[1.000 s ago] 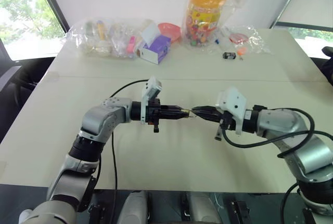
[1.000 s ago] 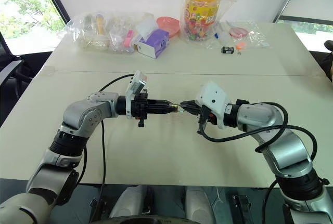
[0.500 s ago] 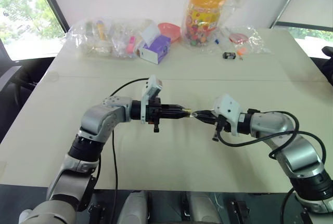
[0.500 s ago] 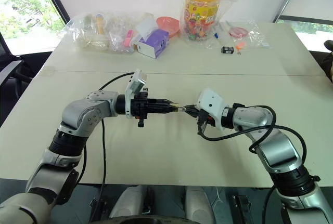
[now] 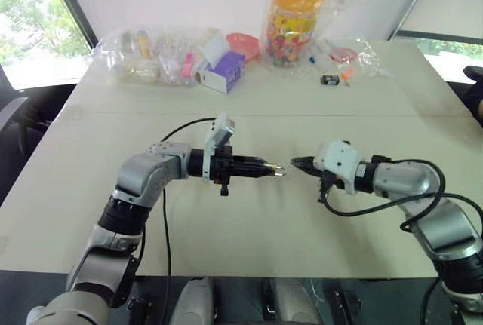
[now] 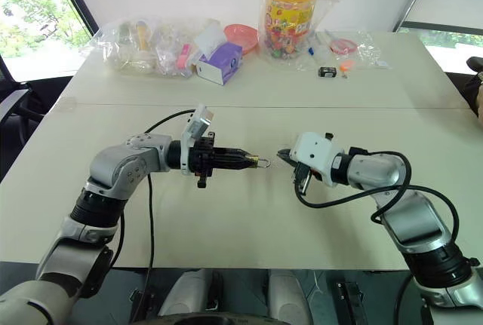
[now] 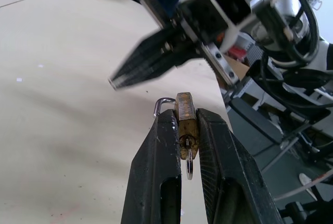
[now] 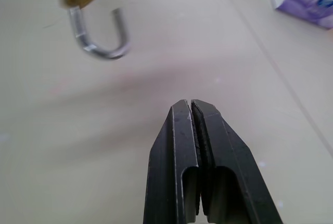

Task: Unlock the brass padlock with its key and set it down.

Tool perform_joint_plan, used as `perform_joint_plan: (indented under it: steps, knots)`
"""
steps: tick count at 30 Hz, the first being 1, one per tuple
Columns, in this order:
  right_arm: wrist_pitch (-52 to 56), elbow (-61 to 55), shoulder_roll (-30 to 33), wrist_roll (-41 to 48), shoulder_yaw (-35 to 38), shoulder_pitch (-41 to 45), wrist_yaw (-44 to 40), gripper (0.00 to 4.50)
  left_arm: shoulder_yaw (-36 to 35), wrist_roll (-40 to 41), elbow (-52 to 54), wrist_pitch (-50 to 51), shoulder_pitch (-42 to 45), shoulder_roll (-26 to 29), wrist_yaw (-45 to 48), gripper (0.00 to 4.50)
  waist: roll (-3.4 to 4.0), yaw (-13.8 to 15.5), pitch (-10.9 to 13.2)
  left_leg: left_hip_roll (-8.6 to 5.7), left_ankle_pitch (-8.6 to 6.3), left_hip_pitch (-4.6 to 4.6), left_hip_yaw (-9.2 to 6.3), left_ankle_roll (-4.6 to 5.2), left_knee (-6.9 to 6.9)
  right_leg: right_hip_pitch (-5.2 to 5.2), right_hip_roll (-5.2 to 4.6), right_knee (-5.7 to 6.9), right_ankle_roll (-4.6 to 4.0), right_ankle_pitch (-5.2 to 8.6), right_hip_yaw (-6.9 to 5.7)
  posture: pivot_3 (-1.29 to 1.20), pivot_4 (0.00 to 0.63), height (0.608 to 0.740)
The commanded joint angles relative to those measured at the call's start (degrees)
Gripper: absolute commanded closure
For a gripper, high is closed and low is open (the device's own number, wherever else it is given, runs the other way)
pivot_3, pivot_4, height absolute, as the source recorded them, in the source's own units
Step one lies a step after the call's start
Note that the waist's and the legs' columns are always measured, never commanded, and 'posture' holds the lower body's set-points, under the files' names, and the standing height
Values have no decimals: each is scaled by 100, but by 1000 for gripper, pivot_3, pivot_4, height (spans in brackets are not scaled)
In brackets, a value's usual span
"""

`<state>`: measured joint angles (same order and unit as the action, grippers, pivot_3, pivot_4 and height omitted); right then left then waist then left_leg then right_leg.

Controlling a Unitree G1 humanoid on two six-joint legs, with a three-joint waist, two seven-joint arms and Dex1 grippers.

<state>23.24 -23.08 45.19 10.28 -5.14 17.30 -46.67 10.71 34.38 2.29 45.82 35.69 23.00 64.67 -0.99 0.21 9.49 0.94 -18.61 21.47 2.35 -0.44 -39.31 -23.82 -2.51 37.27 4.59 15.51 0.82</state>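
Brass padlock (image 7: 186,117): pinched between the two black fingers (image 7: 158,172) of the left gripper (image 7: 182,125), held in the air above the middle of the table (image 5: 249,242). The brass body is seated at the fingertips, with the silvery shackle projecting beyond them. In the right wrist view the shackle is seen sprung open, one leg free of the body. In the left wrist view a small silvery key (image 7: 189,162) is seen hanging from the underside of the body, between the fingers.

Right gripper (image 6: 283,154): fingers pressed together, nothing seen held between them; tip set just beside the shackle, apart from it, pointing toward the left gripper. A clear gap between the two is shown in the head views.

Other items, along the far edge of the table: clear bags of small objects (image 5: 151,55), purple and white box (image 5: 224,71), orange-lidded jar (image 5: 293,16), small black rectangular item (image 5: 330,80)
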Motion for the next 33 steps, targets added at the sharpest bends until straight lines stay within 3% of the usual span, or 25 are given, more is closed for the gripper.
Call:
perform_joint_plan:
  steps: [1, 22, 28, 33]
  knots:
    - [-40, -211, -95, 81, 151, 217, 42, 4445, 42, 53, 248, -43, -17, 22, 43, 4500, 0, 4, 0, 0, 0, 0, 0, 0, 0, 0, -1, 0, 0, 0, 0, 0, 150, 735]
    - [306, -853, -341, 49, -379, -258, 24, 4445, -104, 19, -30, -202, 167, -122, -175, 4500, 0, 22, 0, -2, 0, 1, 0, 0, 0, 0, -3, -1, 0, 0, 0, 0, 150, 735]
    - [13, -705, -39, -282, -238, -549, -9, 4445, -49, -63, -79, -297, 123, -137, -178, 4500, 0, 36, 0, -2, 0, 2, 0, 0, 0, 0, -3, -2, 0, 0, 0, 0, 150, 735]
    - [39, -913, 251, -232, 625, -1524, 169, 4445, 136, -549, -648, -739, -19, -459, -593, 4500, 0, 48, 0, -7, -2, 3, 0, 4, 0, 7, -3, -10, 0, 0, 1, 0, 150, 735]
